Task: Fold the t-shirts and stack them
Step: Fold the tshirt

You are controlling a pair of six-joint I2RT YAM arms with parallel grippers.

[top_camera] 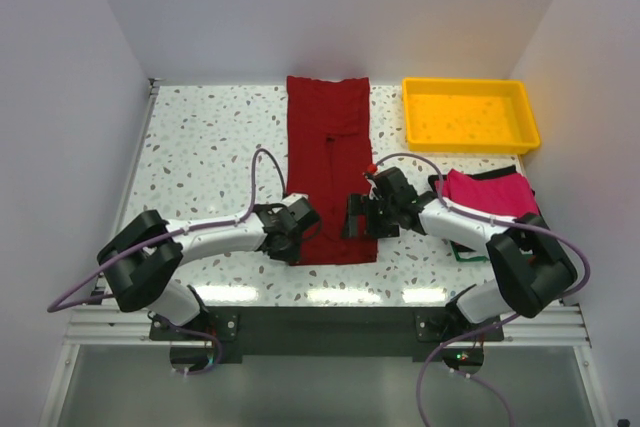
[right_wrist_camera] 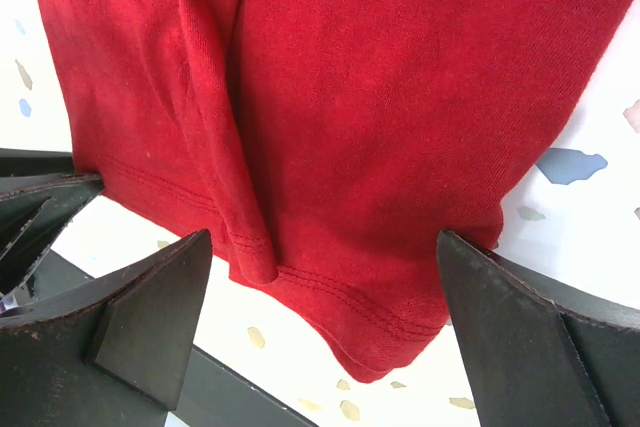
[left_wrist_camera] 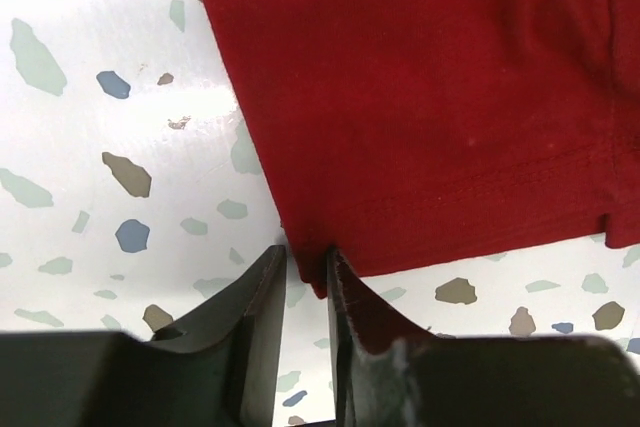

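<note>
Top view: maroon t-shirt [top_camera: 329,162] lies flat as a long folded strip down the middle of the speckled tabletop [top_camera: 210,147]. Left hand [top_camera: 290,232] sits at its near-left corner, right hand [top_camera: 362,219] at its near-right. Pink t-shirt [top_camera: 490,193] tops a small pile to the right, near the yellow tray [top_camera: 470,115].

Left wrist: fingers [left_wrist_camera: 262,317] drawn narrow, closing around the hem corner.

Right wrist: fingers [right_wrist_camera: 150,317] spread wide, straddling the stitched hem corner, not gripping.

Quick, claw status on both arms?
Left claw: nearly closed, still closing on a corner of the red shirt.
Right claw: open, straddling the shirt's hem, holding nothing.
</note>
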